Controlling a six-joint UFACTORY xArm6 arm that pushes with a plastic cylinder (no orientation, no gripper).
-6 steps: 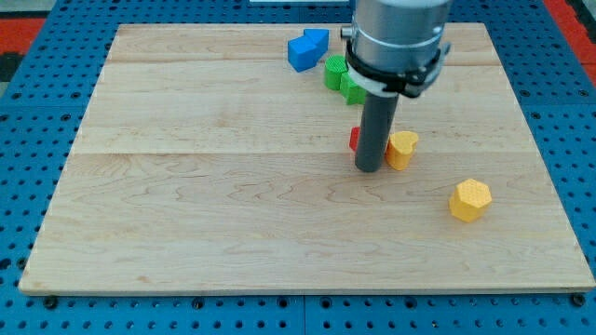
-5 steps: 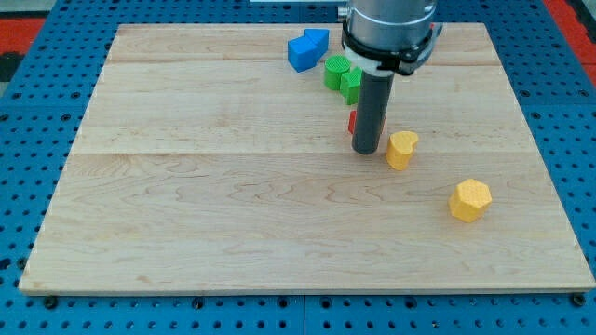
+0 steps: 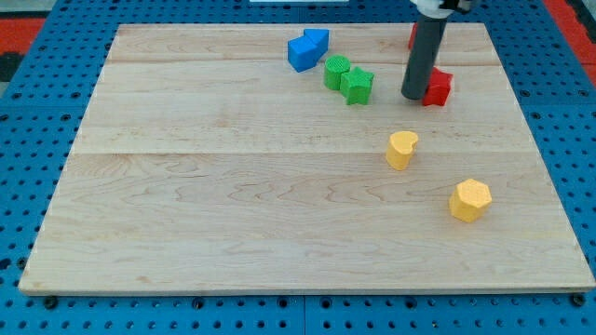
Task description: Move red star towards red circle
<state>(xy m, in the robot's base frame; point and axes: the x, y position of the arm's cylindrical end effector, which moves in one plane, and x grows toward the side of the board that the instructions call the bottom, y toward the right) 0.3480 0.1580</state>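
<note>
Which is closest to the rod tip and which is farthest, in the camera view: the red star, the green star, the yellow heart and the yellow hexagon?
From my tip:
1. Red star, touching it on the view's right.
2. Green star, to the view's left.
3. Yellow heart, below, toward the view's bottom.
4. Yellow hexagon, farthest, toward the view's bottom right.

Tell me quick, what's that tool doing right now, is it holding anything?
My tip: a plain rod, holds nothing; it stands against the red star's left side.
</note>
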